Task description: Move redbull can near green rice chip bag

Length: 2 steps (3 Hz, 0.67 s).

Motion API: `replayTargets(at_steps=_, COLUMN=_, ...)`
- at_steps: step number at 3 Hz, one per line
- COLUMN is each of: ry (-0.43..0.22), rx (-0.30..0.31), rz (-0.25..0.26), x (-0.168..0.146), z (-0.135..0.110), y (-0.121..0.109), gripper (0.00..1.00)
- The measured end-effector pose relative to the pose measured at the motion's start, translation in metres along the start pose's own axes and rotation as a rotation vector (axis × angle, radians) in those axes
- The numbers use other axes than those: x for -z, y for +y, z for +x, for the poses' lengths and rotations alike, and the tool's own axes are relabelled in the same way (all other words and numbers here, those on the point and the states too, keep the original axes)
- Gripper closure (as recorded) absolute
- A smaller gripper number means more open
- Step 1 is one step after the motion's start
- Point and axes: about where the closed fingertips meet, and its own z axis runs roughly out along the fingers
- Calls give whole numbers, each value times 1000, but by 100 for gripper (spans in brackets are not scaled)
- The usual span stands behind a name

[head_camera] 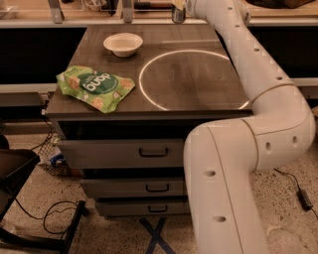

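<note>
Silver can (178, 15) clamped in gripper (180, 7) above table's (198, 94) far edge. Green chip bag (94, 88) front left, well apart; white bowl (122, 43) behind bag.

Redbull can (178, 15): slim, silver with dark patches, upright, right at the gripper (182, 8), which sits at the top edge of the view. Green rice chip bag (94, 88): bright green, crinkled, white lettering, lying flat, well apart from the gripper, nearer the camera and to its left.
</note>
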Motion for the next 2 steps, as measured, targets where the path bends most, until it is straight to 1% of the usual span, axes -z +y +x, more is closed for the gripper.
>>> replayTargets(at_steps=1, ry=-52, rx=-1, rz=30, x=40, z=-53, y=-11, gripper=100)
replayTargets(at_steps=2, ry=-165, rx=-19, rz=56, x=95, z=-118, y=-13, gripper=100)
